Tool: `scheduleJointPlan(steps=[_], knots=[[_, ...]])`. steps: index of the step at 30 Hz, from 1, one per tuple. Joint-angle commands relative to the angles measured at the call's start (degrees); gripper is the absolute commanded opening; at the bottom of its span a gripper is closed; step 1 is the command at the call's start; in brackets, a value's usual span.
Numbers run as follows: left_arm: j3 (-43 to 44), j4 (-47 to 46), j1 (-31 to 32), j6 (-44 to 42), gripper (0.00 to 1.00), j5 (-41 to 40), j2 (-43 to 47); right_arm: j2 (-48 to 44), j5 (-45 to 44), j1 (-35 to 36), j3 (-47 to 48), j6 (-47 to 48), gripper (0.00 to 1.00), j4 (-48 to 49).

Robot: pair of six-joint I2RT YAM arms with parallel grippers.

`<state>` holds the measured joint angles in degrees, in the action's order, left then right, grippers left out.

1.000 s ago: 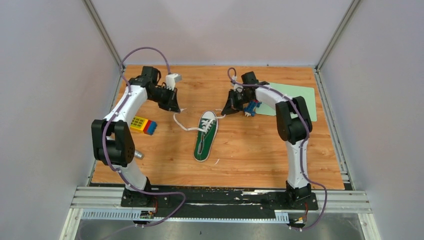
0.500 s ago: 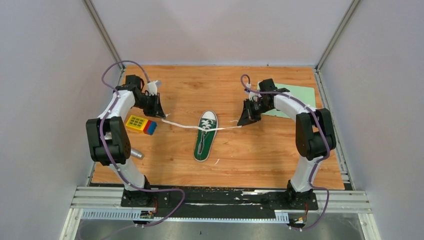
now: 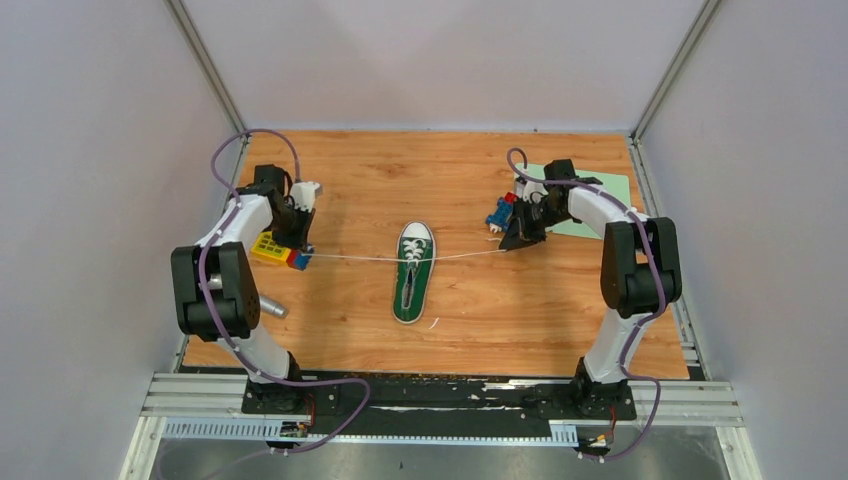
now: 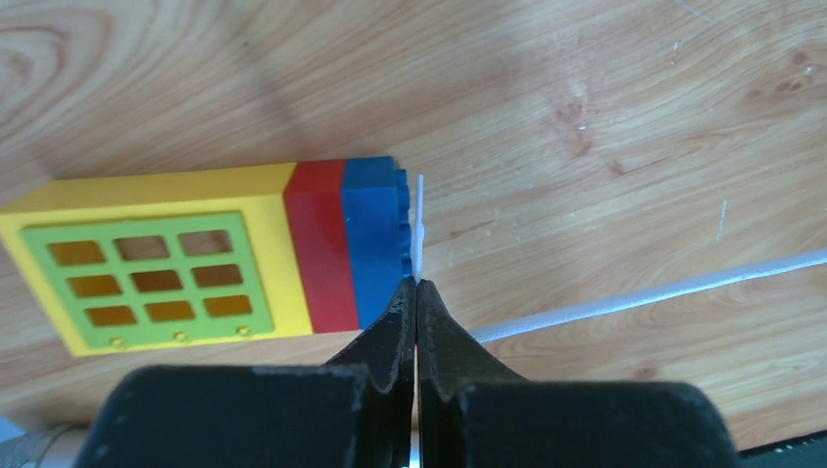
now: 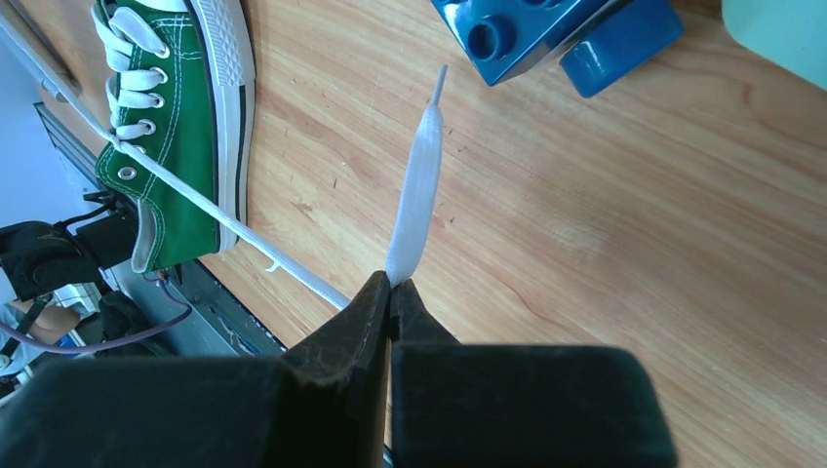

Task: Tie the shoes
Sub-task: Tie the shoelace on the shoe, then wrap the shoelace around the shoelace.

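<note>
Taut lace [image 3: 360, 259] stretched both ways from the sneaker [image 3: 413, 272]
Top view: sneaker mid-table. Left wrist: left gripper [image 4: 416, 292] clenched on one lace tip, beside a toy block [image 4: 205, 258]. Right wrist: right gripper [image 5: 390, 288] clenched on the other tip — pull evenly, lest the sneaker skid.

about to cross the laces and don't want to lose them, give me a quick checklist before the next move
1. left gripper shut on left lace end: ok
2. right gripper shut on right lace end: ok
3. laces stretched straight out from the shoe: ok
4. shoe resting on its sole: ok
5. left gripper clear of the toy block: not ok, block right beside the fingertips
6. first knot formed: cannot tell
</note>
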<state>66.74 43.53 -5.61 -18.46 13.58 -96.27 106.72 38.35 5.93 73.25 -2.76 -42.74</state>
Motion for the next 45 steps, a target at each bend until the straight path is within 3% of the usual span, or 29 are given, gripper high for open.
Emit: scheduleJointPlan(steps=[1,7,11,14,16,19,23,29,34,39,45], knots=[[-1.0,-3.6,-0.5,-3.1,0.00,-8.0,4.1,-1.8,-5.0,-0.9,2.6,2.4,0.00,-0.1],[-0.9,-3.5,-0.8,-1.3,0.00,-5.8,5.6,-2.0,-4.4,-1.0,3.1,2.4,0.00,0.0],[1.2,2.0,0.7,-2.7,0.00,10.4,6.5,-2.8,1.9,0.9,5.0,4.5,0.01,-0.1],[2.5,6.0,3.6,-4.0,0.00,23.4,6.3,-3.7,2.9,4.8,7.3,7.0,0.22,-0.4],[2.0,5.8,4.9,-0.5,0.00,26.9,6.3,-4.0,0.6,8.0,9.6,9.9,0.34,-1.4],[0.5,1.5,5.1,7.9,0.00,28.8,6.0,-3.7,-3.7,13.3,13.8,15.1,0.41,-1.8],[0.5,-0.4,5.1,13.6,0.00,29.6,6.5,-1.4,-10.2,21.5,19.5,23.4,0.43,-1.6],[3.7,-0.4,5.0,17.8,0.00,25.5,6.1,2.9,-6.2,31.6,25.2,41.6,0.41,0.0],[3.9,-2.0,2.1,24.2,0.00,28.2,4.8,7.4,-8.3,38.4,27.1,51.9,0.37,2.3],[2.0,-4.4,-1.1,32.9,0.00,33.7,3.9,9.0,-9.5,42.9,23.9,56.2,0.37,7.2],[-1.9,-9.6,-1.7,38.5,0.00,39.3,4.9,10.1,-8.7,45.1,22.6,54.7,0.38,13.3]])
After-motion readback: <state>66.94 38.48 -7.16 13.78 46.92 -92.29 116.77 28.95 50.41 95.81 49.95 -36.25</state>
